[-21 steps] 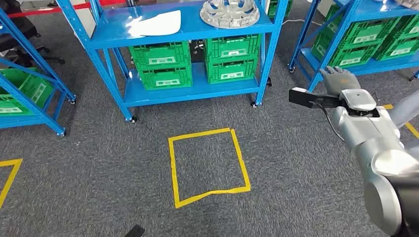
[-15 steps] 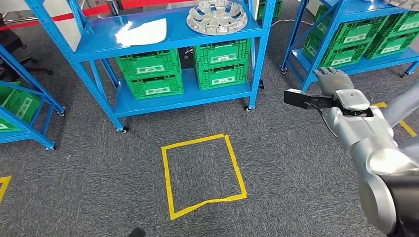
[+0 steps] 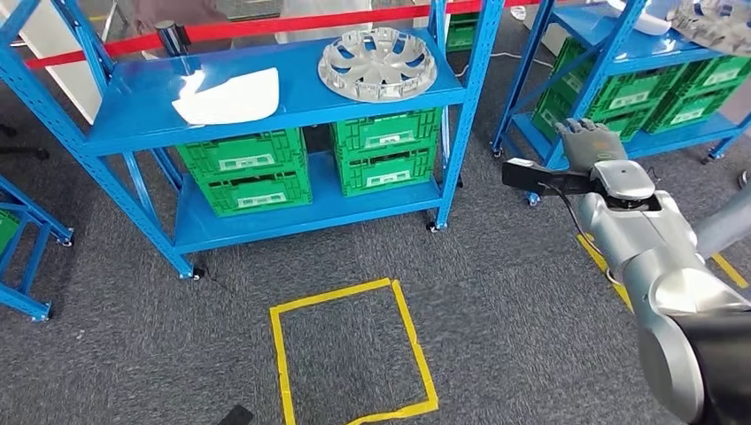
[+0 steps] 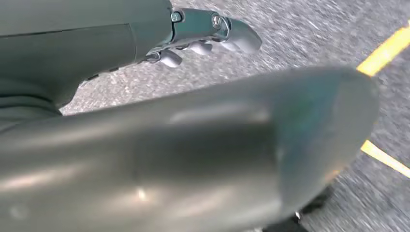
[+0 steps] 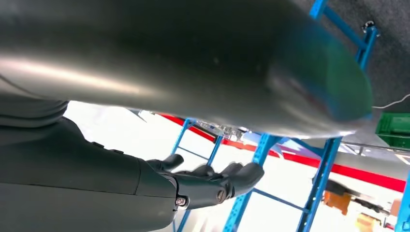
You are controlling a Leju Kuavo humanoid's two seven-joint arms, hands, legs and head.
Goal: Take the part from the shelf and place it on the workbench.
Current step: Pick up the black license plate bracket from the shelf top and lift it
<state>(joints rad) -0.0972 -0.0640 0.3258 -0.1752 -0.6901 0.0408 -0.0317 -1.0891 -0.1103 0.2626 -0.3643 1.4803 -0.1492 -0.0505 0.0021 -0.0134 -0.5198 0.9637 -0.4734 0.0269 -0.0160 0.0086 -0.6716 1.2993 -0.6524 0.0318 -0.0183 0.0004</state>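
A round silver wheel-cover part (image 3: 378,64) lies flat on the top board of the blue shelf (image 3: 292,111) ahead of me. A white curved sheet (image 3: 228,96) lies on the same board, to its left. My right hand (image 3: 589,142) is raised at the right, well away from the shelf, fingers apart and holding nothing; the right wrist view shows the same hand (image 5: 212,181) bare against blue shelf posts. My left hand (image 4: 208,34) hangs over grey carpet with its fingers loosely extended and nothing in them.
Green crates (image 3: 314,159) fill the shelf's lower level. A yellow tape square (image 3: 350,350) marks the carpet in front. A second blue shelf (image 3: 620,62) with green crates and another silver part (image 3: 717,22) stands at the right. Red barrier tape (image 3: 292,22) runs behind.
The whole picture has shifted: my view has moved toward the shelf, which now sits lower and larger. The right arm stays raised in the same pose.
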